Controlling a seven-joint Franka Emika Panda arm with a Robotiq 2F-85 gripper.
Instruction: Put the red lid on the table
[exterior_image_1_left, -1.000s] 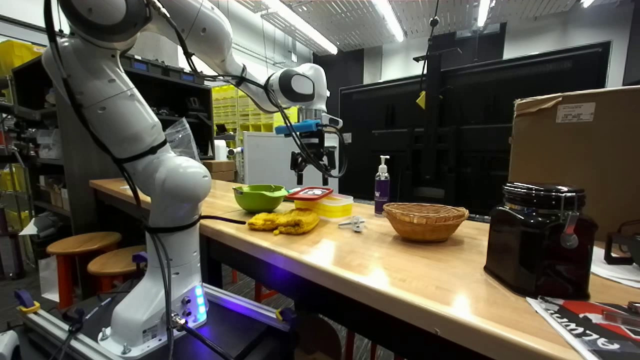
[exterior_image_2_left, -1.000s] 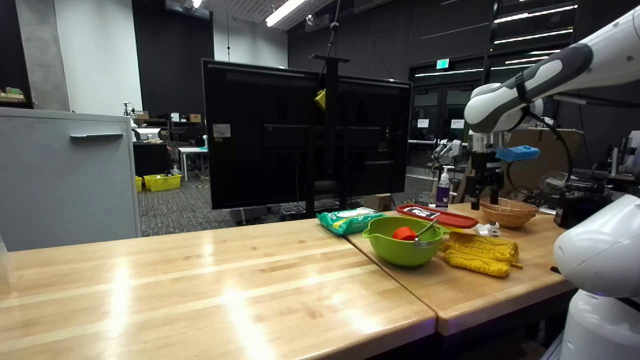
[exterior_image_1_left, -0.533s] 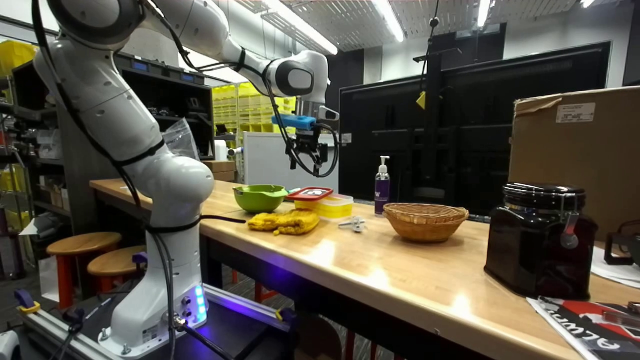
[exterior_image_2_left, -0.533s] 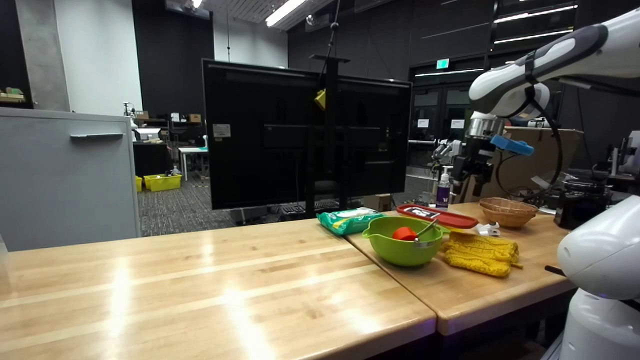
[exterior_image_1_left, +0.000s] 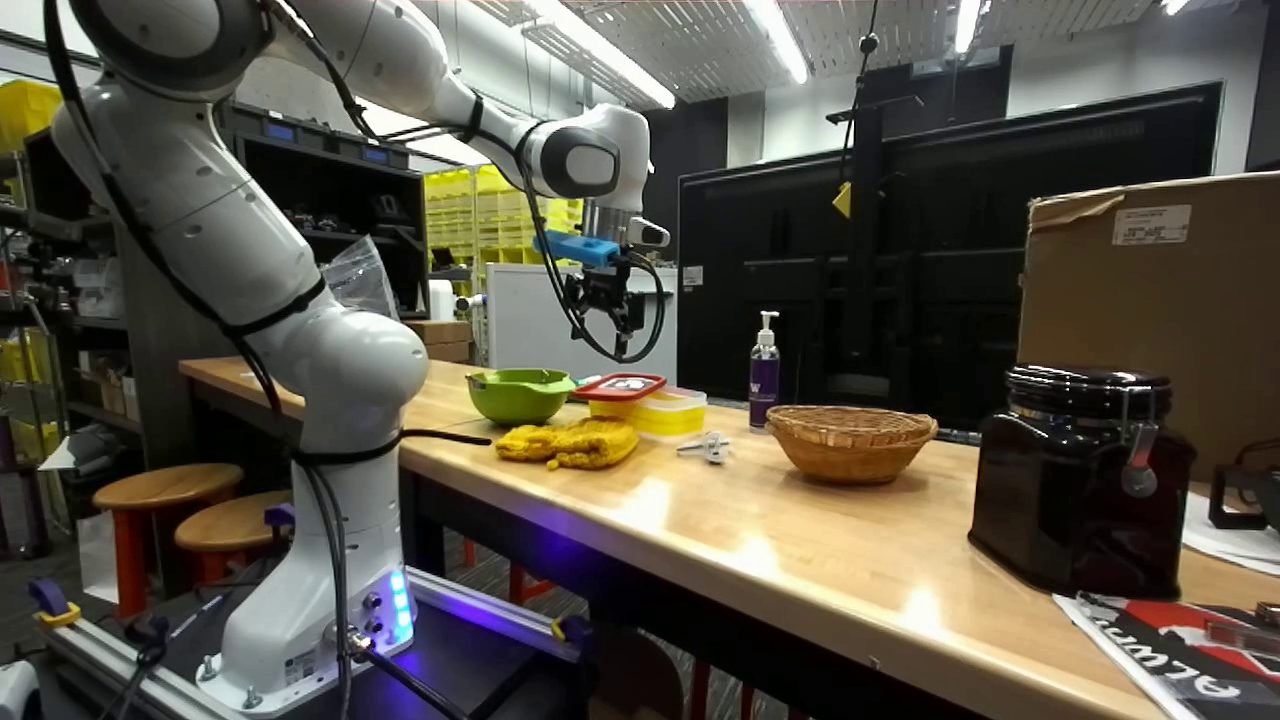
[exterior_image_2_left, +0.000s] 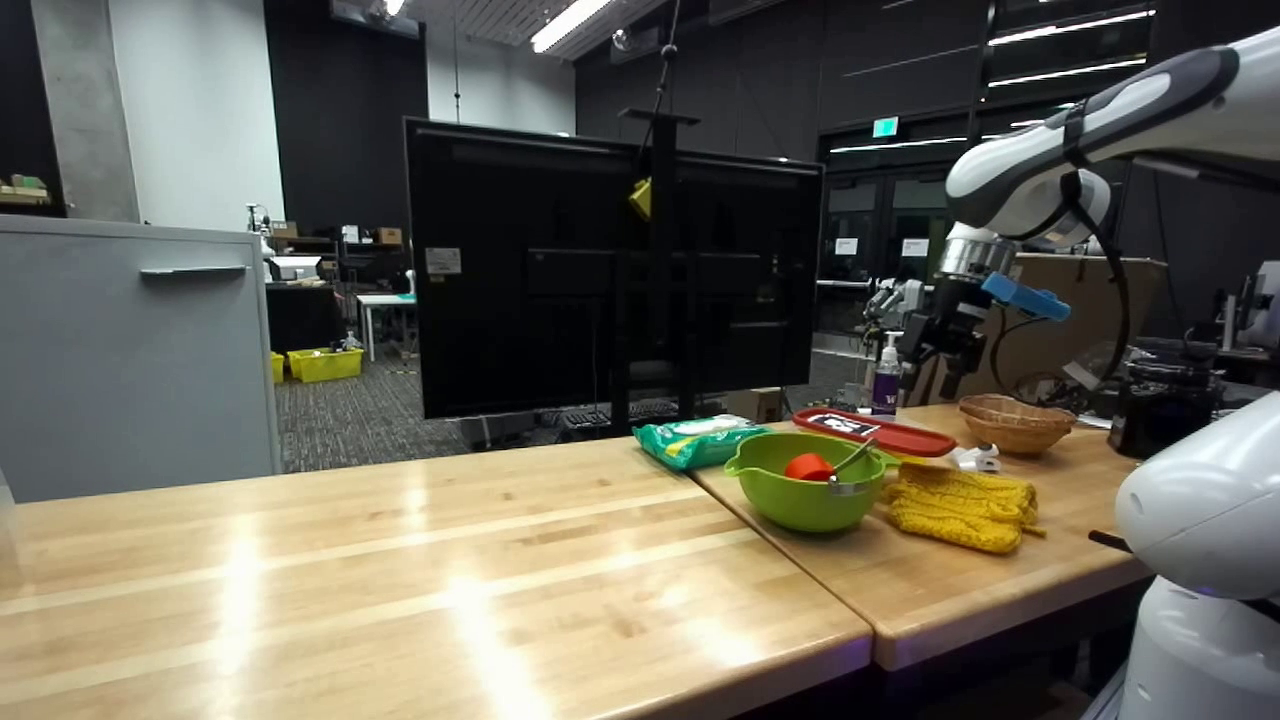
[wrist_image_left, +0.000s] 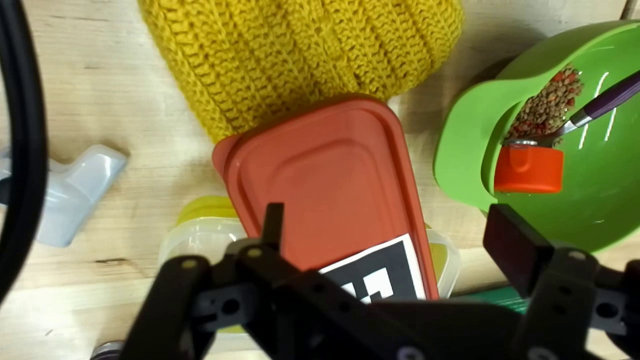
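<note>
The red lid (wrist_image_left: 330, 185) is a flat rectangle with rounded corners and a black-and-white marker. It lies across a clear container with yellow in it (exterior_image_1_left: 672, 415), beside the green bowl (exterior_image_1_left: 520, 398), and also shows in both exterior views (exterior_image_1_left: 598, 390) (exterior_image_2_left: 912, 440). The container stands on the light wooden table (exterior_image_1_left: 830, 550). My gripper (wrist_image_left: 392, 230) is open and empty, with its fingers well apart. In both exterior views the gripper (exterior_image_1_left: 602, 330) (exterior_image_2_left: 928, 378) hangs tilted above the lid, apart from it. In the wrist view the fingers hide the lid's near end.
The yellow knitted cloth (wrist_image_left: 300, 55) touches the lid's edge in the wrist view. The green bowl holds a red cup (wrist_image_left: 530, 170) and a spoon. A white plastic piece (exterior_image_1_left: 712, 448), a pump bottle (exterior_image_1_left: 764, 375), a woven basket (exterior_image_1_left: 850, 445) and a green packet (exterior_image_2_left: 700, 443) stand nearby.
My gripper has turned from pointing straight down to a tilt. The arm has drawn back a little toward its base. The lid and the other objects have not moved.
</note>
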